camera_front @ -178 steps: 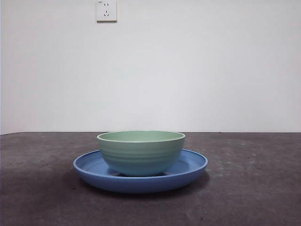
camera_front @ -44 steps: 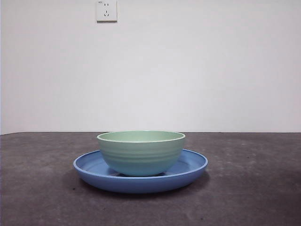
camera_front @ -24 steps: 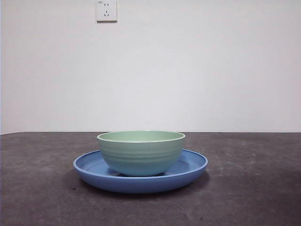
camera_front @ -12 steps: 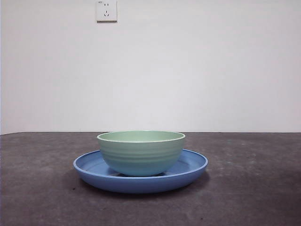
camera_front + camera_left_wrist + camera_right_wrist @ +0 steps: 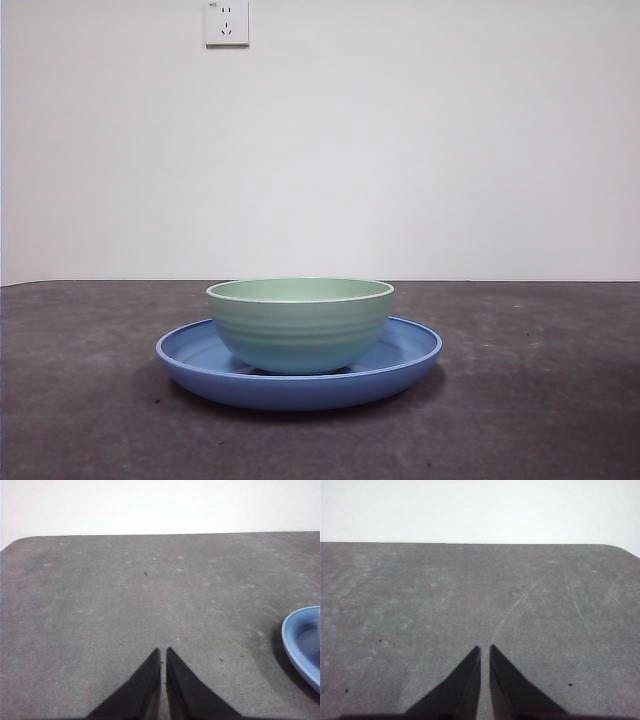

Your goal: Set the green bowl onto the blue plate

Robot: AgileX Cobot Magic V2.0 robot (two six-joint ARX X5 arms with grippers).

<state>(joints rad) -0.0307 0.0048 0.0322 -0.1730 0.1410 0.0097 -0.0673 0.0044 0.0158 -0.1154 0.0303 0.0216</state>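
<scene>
On the dark grey table, near the middle of the front view, the green bowl sits upright inside the blue plate. The bowl rests on the plate's flat centre, and the plate's raised rim shows as a wide ring on both sides of it, since the plate is much broader than the bowl. Faint ridges run around the bowl's outside, and its lighter rim is level. A thin dark shadow lies under the plate's edge on the table. Behind the table stands a plain white wall, with a white wall socket high up and to the left of the bowl.

Neither arm shows in the front view. In the left wrist view, the left gripper hangs over bare table with its two black jaws pressed together, only a hairline seam between them, and nothing held. A blue curve of the plate shows at one edge of that view, well apart from the jaw tips. In the right wrist view, the right gripper also has its jaws closed tip to tip and empty, above a stretch of table marked with pale scratches and small dark specks.
</scene>
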